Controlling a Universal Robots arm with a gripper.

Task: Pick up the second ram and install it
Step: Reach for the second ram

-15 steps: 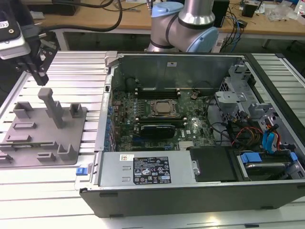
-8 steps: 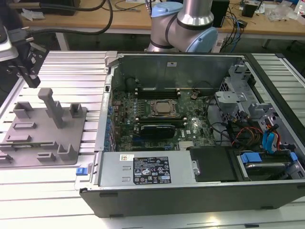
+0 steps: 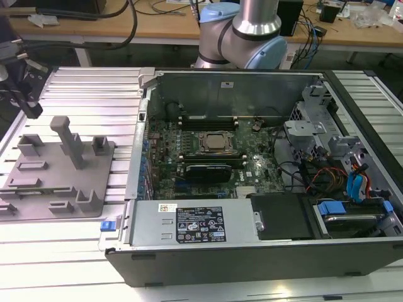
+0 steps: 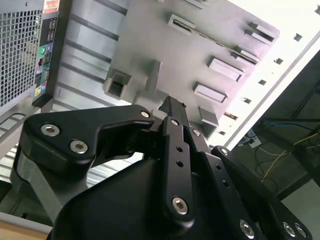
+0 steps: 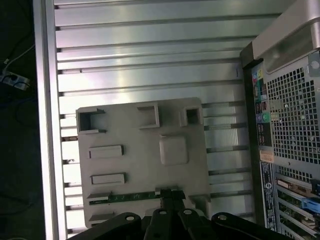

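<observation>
Bright, even light.
Glare streaking the slotted table (image 5: 150, 75); blown white at its edge in the second wrist view.

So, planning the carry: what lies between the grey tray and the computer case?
Nothing but bare ribbed table between tray and case, in the first wrist view.

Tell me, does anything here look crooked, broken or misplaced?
Nothing stands out. The memory stick lies straight in its slot on the grey tray, the gripper well above it, and the open computer looks undamaged.
</observation>
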